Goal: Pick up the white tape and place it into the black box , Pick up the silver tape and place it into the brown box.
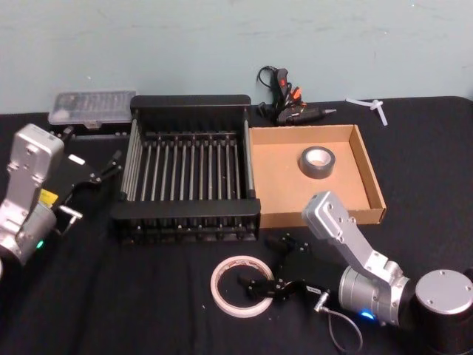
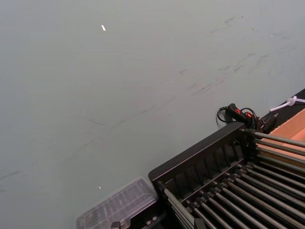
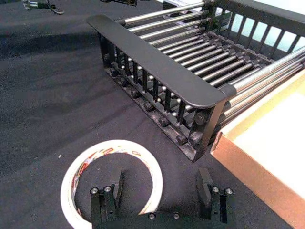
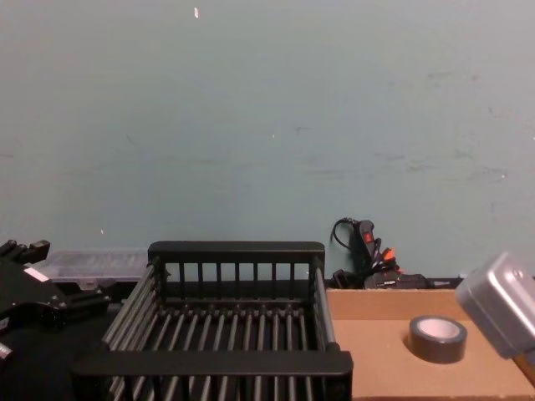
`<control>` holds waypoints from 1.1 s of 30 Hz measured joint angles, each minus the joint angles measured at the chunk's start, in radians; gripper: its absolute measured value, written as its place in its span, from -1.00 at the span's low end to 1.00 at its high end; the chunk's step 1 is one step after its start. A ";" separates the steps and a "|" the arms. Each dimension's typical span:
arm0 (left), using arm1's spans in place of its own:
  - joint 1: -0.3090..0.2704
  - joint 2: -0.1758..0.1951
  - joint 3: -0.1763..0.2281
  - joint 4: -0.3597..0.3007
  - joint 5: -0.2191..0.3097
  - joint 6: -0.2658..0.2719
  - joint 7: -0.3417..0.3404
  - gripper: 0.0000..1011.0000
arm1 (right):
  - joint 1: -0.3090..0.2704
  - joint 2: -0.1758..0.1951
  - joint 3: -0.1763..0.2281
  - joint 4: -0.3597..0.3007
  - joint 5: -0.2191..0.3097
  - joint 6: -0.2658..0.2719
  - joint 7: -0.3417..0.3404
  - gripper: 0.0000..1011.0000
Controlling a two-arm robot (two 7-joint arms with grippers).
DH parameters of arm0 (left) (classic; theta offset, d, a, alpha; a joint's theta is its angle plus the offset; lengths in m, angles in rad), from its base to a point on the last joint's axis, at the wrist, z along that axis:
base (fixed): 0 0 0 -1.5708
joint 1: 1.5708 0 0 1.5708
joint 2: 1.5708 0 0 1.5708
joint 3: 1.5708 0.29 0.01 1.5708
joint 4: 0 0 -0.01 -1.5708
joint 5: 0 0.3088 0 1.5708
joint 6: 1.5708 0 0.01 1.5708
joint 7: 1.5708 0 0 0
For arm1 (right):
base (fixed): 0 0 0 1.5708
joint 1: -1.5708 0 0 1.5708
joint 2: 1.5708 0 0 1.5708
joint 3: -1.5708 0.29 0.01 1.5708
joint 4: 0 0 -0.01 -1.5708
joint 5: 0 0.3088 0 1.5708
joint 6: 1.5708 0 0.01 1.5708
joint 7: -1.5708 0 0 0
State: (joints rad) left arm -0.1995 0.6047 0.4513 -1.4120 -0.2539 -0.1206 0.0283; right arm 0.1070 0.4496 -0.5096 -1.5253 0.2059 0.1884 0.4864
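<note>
Near the front edge of the table [image 1: 148, 310], the white tape [image 1: 240, 286] lies flat on the black cloth, just in front of the black box [image 1: 186, 171]. Its hole points straight up, so the ring has no long axis along the table; its thin wall is the only part to grip. The right gripper [image 1: 267, 287] stands over the ring's right side with its fingers set wide. In the right wrist view one finger [image 3: 114, 188] seems to be over the hole and the other finger [image 3: 206, 183] outside the ring, probably so that they can close across the wall. It holds nothing yet.

The silver tape [image 1: 316, 161] lies flat too, hole upward, inside the brown box [image 1: 369, 177], towards its back. So this half of the task looks finished. The black box has nothing in it.

The left gripper [image 1: 100, 174] waits at the left of the black box, well apart from both tapes; it is open.
</note>
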 joint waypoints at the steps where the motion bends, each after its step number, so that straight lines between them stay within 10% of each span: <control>1: 0.000 0.000 0.000 0.000 0.000 0.000 0.000 0.98 | 0.000 0.000 0.000 0.000 0.000 0.000 0.000 0.98; 24: 0.000 0.000 0.000 0.000 0.000 0.000 0.000 0.98 | 0.001 0.000 -0.005 0.000 -0.006 0.005 -0.011 0.98; 33: 0.000 0.000 0.000 0.000 0.000 0.000 0.000 0.98 | 0.001 0.000 -0.005 0.000 -0.006 0.004 -0.010 0.61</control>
State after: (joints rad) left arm -0.1995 0.6047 0.4514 -1.4120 -0.2539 -0.1205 0.0282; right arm 0.1077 0.4492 -0.5144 -1.5257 0.1994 0.1926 0.4768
